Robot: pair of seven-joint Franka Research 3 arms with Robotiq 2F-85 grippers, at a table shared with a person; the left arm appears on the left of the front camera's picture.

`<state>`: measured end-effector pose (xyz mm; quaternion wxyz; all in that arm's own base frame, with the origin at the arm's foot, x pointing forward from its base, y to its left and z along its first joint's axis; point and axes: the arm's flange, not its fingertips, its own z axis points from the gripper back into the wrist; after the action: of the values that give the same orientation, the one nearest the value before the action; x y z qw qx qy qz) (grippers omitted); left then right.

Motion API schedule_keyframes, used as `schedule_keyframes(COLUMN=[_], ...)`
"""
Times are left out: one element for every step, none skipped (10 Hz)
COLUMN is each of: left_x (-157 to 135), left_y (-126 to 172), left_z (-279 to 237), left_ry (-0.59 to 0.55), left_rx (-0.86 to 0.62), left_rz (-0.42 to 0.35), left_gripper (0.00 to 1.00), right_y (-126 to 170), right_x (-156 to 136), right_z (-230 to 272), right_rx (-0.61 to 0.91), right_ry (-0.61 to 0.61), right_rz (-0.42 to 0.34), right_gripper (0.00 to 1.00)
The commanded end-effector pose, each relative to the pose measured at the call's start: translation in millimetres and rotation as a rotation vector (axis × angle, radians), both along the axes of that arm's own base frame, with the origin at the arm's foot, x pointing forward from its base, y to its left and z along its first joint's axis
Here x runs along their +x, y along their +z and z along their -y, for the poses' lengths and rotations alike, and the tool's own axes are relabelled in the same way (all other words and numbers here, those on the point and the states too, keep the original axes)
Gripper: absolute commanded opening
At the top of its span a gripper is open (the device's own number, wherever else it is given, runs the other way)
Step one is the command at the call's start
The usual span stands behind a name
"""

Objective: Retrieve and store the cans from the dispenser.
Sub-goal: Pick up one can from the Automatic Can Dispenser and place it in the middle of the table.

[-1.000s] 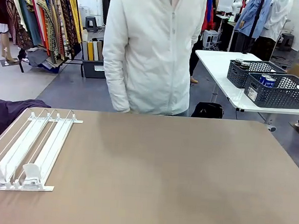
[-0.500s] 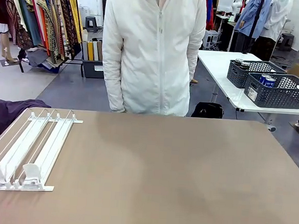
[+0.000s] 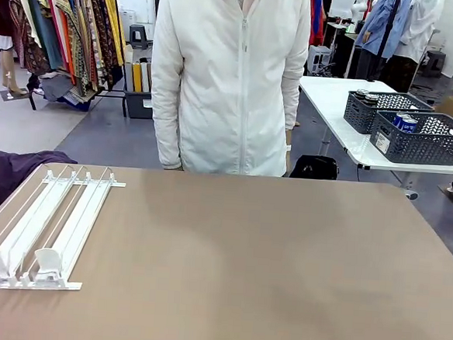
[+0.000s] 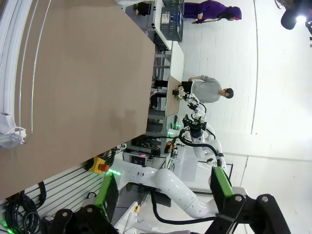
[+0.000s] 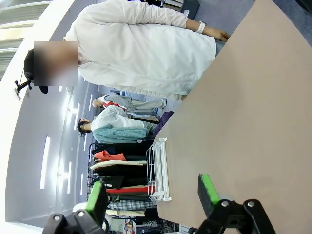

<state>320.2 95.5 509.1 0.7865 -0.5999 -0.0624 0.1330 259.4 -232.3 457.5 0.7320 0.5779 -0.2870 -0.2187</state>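
Both my jaws stand wide, holding nothing. Flat white-and-clear plastic rail dispenser [image 3: 44, 223] on the brown table [image 3: 267, 258] looks unloaded; I'd wait above it.

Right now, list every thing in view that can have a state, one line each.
dispenser: flat on the table's left side, lanes bare, no can in them.
left tool: open, holding nothing, off the table.
right tool: open, holding nothing.
cans: standing in a grey basket on the far table.
person: standing at the far edge, hands down.
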Motion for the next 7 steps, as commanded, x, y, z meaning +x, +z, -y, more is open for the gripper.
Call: schedule_keyframes(left_x=[-2.2, -2.2, -2.2, -2.2, -2.2, -2.2, -2.2], left_y=[1.6, 1.6, 1.6, 1.6, 1.6, 1.6, 1.6], left_z=[-1.3, -1.3, -1.3, -1.3, -1.3, -1.3, -1.3], left_ry=[-0.007, -0.007, -0.007, -0.007, -0.007, -0.007, -0.007], left_rx=[-0.005, -0.005, -0.005, -0.005, -0.005, -0.005, -0.005], left_rz=[-0.005, -0.005, -0.005, -0.005, -0.005, -0.005, -0.005], left_gripper=[1.00, 1.00, 1.00, 1.00, 1.00, 1.00, 1.00], right_y=[3.2, 3.2, 3.2, 3.2, 3.2, 3.2, 3.2], right_x=[3.0, 3.0, 3.0, 3.0, 3.0, 3.0, 3.0], right_z=[-1.2, -1.2, -1.2, -1.2, -1.2, -1.2, -1.2], right_rx=[0.016, 0.016, 0.016, 0.016, 0.016, 0.016, 0.016], right_ry=[-0.007, -0.007, -0.007, -0.007, -0.007, -0.007, -0.007], right_rz=[0.026, 0.026, 0.026, 0.026, 0.026, 0.026, 0.026], right_gripper=[1.00, 1.00, 1.00, 1.00, 1.00, 1.00, 1.00])
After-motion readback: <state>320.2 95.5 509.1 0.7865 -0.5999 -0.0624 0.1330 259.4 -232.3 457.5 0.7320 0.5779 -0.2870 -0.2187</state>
